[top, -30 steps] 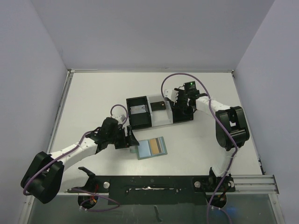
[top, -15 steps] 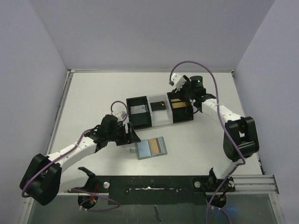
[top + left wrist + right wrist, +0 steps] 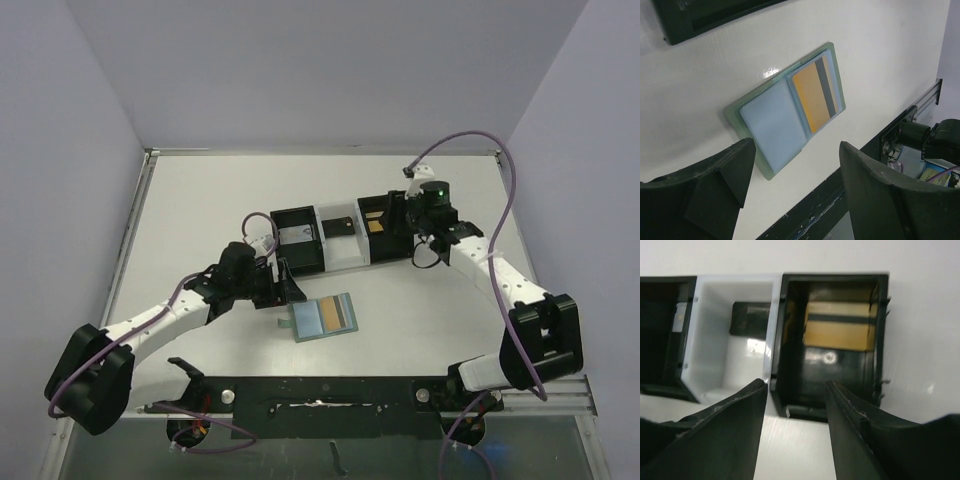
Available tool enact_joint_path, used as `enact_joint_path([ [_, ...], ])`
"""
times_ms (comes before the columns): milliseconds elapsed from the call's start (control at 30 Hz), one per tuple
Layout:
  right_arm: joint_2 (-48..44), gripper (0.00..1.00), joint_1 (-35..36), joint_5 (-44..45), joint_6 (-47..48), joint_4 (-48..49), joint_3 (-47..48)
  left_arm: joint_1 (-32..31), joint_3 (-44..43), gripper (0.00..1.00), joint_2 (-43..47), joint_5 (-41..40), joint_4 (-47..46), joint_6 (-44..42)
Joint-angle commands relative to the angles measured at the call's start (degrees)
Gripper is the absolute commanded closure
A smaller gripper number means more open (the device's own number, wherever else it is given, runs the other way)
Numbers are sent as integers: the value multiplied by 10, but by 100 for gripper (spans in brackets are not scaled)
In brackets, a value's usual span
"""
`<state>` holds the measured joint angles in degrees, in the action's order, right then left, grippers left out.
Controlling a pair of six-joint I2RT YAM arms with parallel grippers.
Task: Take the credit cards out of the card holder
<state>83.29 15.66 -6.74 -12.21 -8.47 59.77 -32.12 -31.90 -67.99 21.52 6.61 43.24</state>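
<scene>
My left hand (image 3: 796, 147) is open, its two fingers spread wide with nothing between them, hovering low over the near end of the card holder (image 3: 775, 117). The card holder lies flat and unfolded on the surface (image 3: 200, 200), between the row of boxes and the near edge, about midway along it. Its pale blue side faces my fingers. A gold-orange card (image 3: 812, 95) with a dark stripe sits in the other side, with paler card edges showing just past it. Just beyond this hand stands the left black box (image 3: 300, 245), with a pale flat piece in it.

My right hand (image 3: 796, 386) is open too and grips nothing, poised above the right black box (image 3: 835, 276) at the far end of the row. In that box lies a gold card (image 3: 840, 325) with a dark stripe. Touching it is the white box (image 3: 720, 290), which holds a dark card-sized rectangle (image 3: 752, 317).
</scene>
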Motion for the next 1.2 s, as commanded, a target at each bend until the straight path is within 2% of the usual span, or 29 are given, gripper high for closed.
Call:
enact_joint_path([
  [0, -87, 50, 22, -40, -169, 29, -77, -16, -29, 34, -19, 21, -51, 23],
  [133, -123, 50, 76, -62, -248, 59, -149, -37, -29, 36, -43, 28, -94, 50],
  [233, -128, 51, 136, -32, -295, 62, -183, -47, -32, 38, -69, 25, -117, 68],
  [333, -136, 56, 190, 20, -356, 80, -227, -48, -24, 42, -95, 30, -145, 91],
  [433, -135, 57, 220, 24, -390, 106, -258, -49, -13, 44, -107, 45, -179, 111],
  [533, -122, 61, 232, 21, -405, 89, -263, -49, -9, 45, -117, 50, -193, 120],
  [700, -103, 66, 245, -13, -416, 114, -283, -50, -7, 48, -138, 62, -221, 132],
  [1000, -51, 67, 246, -43, -411, 123, -277, -53, -7, 50, -165, 74, -233, 134],
  [1167, -27, 72, 251, -49, -412, 124, -276, -58, -7, 56, -182, 79, -235, 134],
])
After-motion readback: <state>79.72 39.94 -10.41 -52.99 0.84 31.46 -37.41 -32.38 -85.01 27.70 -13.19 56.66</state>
